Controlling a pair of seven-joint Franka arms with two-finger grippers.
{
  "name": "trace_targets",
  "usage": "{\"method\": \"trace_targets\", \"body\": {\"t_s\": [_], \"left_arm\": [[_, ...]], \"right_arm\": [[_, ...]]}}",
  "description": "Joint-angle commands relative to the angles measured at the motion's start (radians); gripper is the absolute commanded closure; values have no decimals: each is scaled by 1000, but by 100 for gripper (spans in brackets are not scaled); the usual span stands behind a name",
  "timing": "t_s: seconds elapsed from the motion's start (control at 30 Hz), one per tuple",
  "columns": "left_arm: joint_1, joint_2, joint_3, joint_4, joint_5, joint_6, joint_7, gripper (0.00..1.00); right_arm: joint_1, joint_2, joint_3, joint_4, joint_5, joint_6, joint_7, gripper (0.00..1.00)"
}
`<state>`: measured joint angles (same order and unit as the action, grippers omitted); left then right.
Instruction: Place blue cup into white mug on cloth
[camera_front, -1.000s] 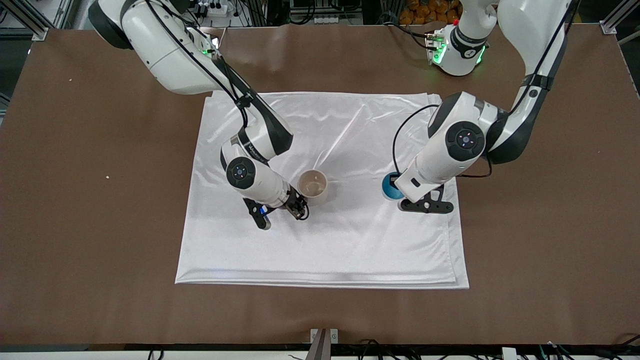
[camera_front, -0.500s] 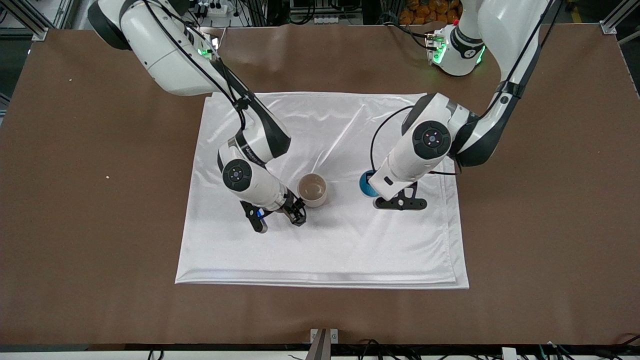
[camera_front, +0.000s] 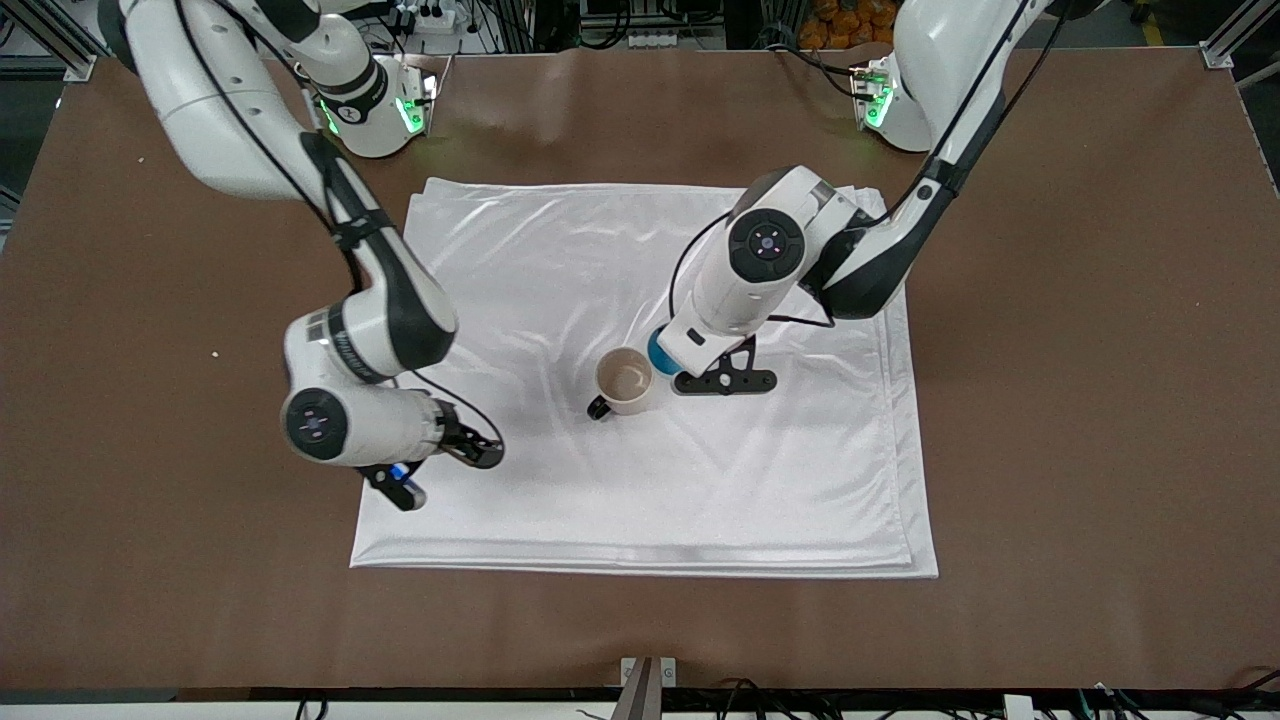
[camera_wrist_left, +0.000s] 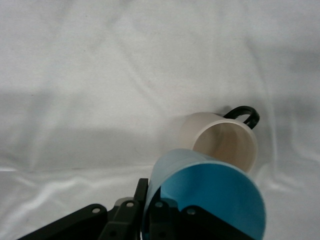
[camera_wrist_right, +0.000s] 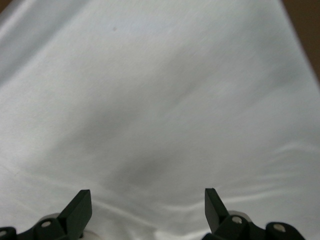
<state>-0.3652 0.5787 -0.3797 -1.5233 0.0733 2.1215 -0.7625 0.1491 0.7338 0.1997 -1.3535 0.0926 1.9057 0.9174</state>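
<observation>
Left gripper (camera_front: 668, 352) grips blue cup (camera_front: 660, 351) beside white mug (camera_front: 625, 381); right gripper (camera_front: 470, 448) spread wide, empty.

The large white satin-like cloth (camera_front: 640, 470) looks shiny and smooth, with soft wrinkles, and lies on the matt brown table (camera_front: 1080, 420). The off-white ceramic mug (camera_front: 626, 381) has a smooth, faintly glossy wall and a glossy black loop handle (camera_wrist_left: 244, 114). The light blue handleless cup (camera_wrist_left: 210, 197) looks smooth and matt, like plastic.

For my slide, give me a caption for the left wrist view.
Left gripper holds the blue cup beside the white mug on the cloth.
</observation>
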Motion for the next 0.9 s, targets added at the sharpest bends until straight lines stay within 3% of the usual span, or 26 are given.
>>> {"method": "trace_targets", "body": {"t_s": [0.0, 0.43, 0.73, 0.87], "left_arm": [[-49, 47, 33, 54, 23, 41, -41, 100], [-150, 85, 99, 57, 22, 143, -93, 100], [-156, 116, 101, 57, 22, 219, -93, 100], [-161, 125, 101, 55, 23, 230, -93, 100]], "right_arm": [[-109, -77, 20, -3, -14, -126, -234, 0], [-200, -112, 12, 4, -105, -120, -475, 0], [-212, -123, 12, 2, -215, -48, -503, 0], [-218, -142, 12, -2, -221, -46, -514, 0]]}}
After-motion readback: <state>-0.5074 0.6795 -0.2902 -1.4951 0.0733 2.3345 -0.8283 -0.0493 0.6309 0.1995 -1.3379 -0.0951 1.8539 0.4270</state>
